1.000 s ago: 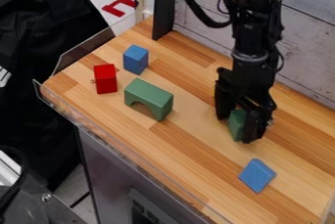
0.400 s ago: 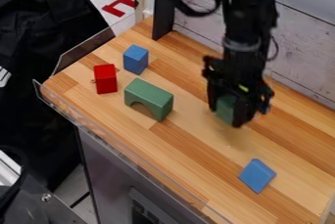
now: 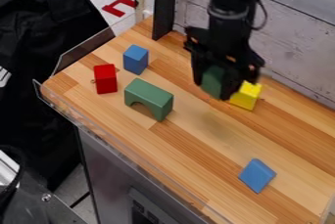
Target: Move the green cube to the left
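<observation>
The black gripper [image 3: 213,87] hangs over the back part of the wooden worktop, shut on the green cube [image 3: 212,80]. Its fingers cover both sides of the cube, and a shadow on the wood lies below and to the right, so the cube looks raised off the surface. Just right of the gripper, a yellow block [image 3: 246,95] stands partly behind it.
A green arch block [image 3: 149,97] stands left of the gripper, with a red block [image 3: 105,78] and a blue block [image 3: 135,59] farther left. Another blue block [image 3: 257,175] lies at the front right. The wall [image 3: 298,47] rises behind the worktop [image 3: 190,154].
The gripper has risen with the green cube and moved left and toward the back. The yellow block, mostly hidden before, has come into sight. The other blocks stayed put.
</observation>
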Tool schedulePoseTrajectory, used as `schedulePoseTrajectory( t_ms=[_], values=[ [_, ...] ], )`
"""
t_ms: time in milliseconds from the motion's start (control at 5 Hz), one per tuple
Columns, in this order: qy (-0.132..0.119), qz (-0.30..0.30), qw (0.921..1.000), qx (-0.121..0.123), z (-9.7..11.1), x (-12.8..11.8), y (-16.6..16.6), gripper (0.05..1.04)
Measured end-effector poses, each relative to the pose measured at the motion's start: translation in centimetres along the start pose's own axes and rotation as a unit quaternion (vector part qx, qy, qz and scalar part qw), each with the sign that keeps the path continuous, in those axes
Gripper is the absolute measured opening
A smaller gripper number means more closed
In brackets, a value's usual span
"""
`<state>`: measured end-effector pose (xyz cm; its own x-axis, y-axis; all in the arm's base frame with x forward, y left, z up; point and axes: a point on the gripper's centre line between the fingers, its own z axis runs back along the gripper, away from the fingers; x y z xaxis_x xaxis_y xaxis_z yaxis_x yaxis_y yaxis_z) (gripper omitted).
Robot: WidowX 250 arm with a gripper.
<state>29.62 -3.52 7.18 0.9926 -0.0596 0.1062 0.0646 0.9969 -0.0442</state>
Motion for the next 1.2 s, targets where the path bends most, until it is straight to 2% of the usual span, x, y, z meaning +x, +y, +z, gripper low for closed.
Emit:
schedulePoseTrajectory(
  t_ms=[400, 800, 1200],
  values=[
    [-0.016, 0.078, 0.9968, -0.001, 0.4, 0.7, 4.2, 0.603],
    [-0.021, 0.122, 0.9923, -0.006, 0.5, 0.8, 7.5, 0.603],
    [0.019, 0.114, 0.9930, -0.022, -2.6, 0.2, 7.7, 0.603]
  ],
)
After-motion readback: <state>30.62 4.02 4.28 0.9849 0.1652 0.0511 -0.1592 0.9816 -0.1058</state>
